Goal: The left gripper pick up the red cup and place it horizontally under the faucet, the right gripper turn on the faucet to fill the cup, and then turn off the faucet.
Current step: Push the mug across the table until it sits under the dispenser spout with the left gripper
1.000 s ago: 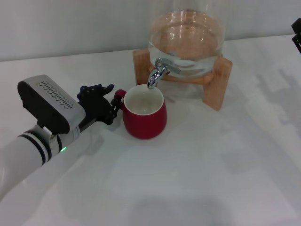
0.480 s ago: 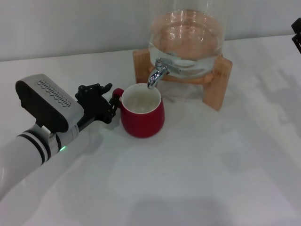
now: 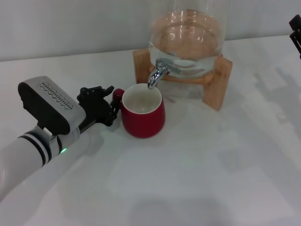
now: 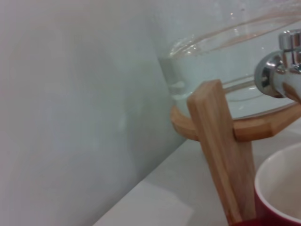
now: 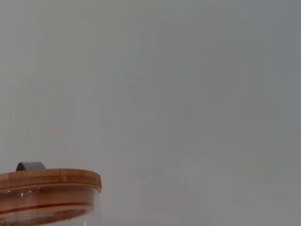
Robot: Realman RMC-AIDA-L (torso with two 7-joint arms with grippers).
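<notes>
Red cup [image 3: 143, 115]: upright on the white counter [image 3: 188, 165], mouth directly below the faucet [image 3: 157, 73] spout; white inside. Handle at the cup's 9 o'clock, pinched between the closed black fingers of the left tool [image 3: 113, 104], which reaches in from 8 o'clock. Glass jar [image 3: 190, 37]: on a wooden stand [image 3: 214, 80], at 12 to 1 o'clock of the cup, faucet fixed to its front. Right tool [image 3: 296, 29]: at the far right edge, well apart; finger state cannot be told.
</notes>
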